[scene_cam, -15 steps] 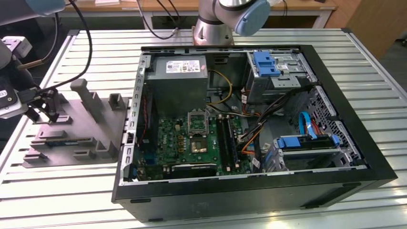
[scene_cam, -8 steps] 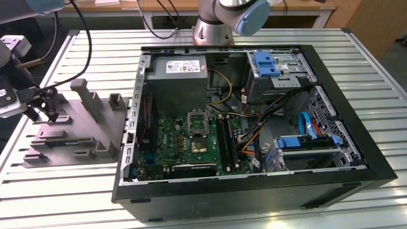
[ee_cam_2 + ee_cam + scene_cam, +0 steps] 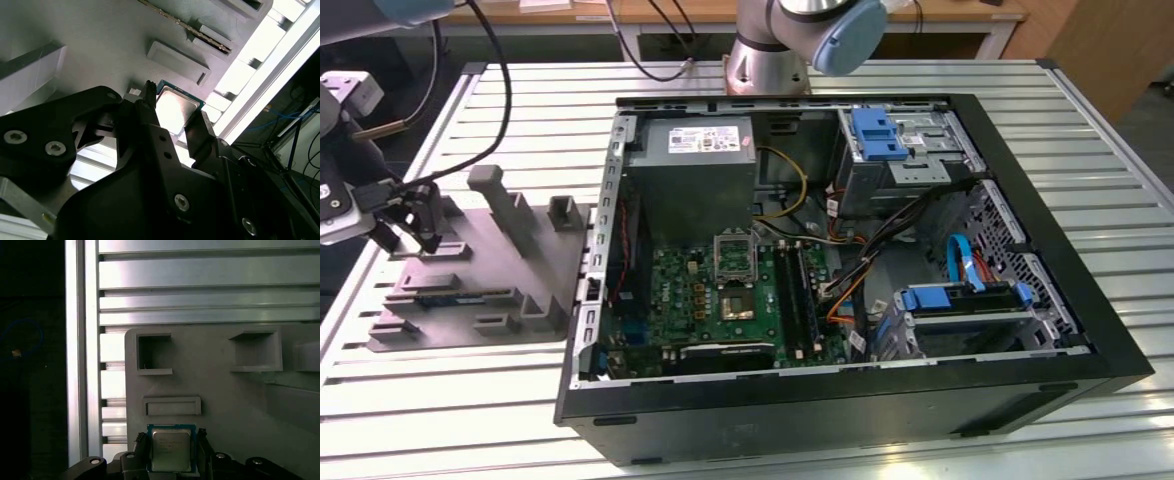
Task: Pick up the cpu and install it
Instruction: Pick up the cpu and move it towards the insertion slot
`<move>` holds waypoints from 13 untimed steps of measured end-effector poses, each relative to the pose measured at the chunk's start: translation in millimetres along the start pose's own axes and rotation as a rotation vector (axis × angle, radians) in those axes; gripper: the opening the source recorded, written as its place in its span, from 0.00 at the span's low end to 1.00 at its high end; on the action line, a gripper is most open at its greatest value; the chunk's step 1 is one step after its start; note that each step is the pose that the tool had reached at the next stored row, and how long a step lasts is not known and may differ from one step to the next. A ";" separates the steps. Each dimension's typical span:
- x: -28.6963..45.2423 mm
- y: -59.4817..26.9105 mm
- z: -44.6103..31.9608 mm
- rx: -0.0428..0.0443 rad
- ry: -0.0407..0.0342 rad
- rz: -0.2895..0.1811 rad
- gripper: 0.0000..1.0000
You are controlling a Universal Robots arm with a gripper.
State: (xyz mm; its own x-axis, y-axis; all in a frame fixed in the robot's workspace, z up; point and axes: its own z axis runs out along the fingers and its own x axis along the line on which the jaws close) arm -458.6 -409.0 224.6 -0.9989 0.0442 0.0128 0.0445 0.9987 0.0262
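Grey fixture tray (image 3: 480, 265) at 9 o'clock of open PC case (image 3: 854, 398), ext. view; gripper (image 3: 403, 228) over tray, jaws clamped on cpu (image 3: 170, 450), chip betw. them.

Exterior view: fixed off the arm (image 3: 781, 45) and set high. I look steeply down on the slatted table (image 3: 480, 420), with the open computer case (image 3: 854, 405) mid-frame and the grey holder plate (image 3: 480, 265) at the exterior view's left. It is the widest and farthest of my three.
First wrist view: rides the arm and looks straight along the gripper (image 3: 171, 447) onto the holder plate, square-on and close.
Second wrist view: rides beside the gripper and looks slantwise past its black body, very close.
Overlap, wrist views: both give me the chip (image 3: 175, 107), the holder plate's pockets and the table slats.
Overlap, all three: holder plate and table.
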 end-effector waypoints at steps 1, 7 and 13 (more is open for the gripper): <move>0.0 0.0 -0.4 0.0000 0.0000 0.000 0.47; 0.0 0.1 -2.7 0.0000 0.0000 0.000 0.47; 0.1 0.1 -5.1 0.0001 0.0001 0.000 0.47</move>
State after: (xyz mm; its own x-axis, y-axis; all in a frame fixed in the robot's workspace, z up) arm -458.6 -409.0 229.7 -0.9989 0.0442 0.0128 0.0445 0.9987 0.0261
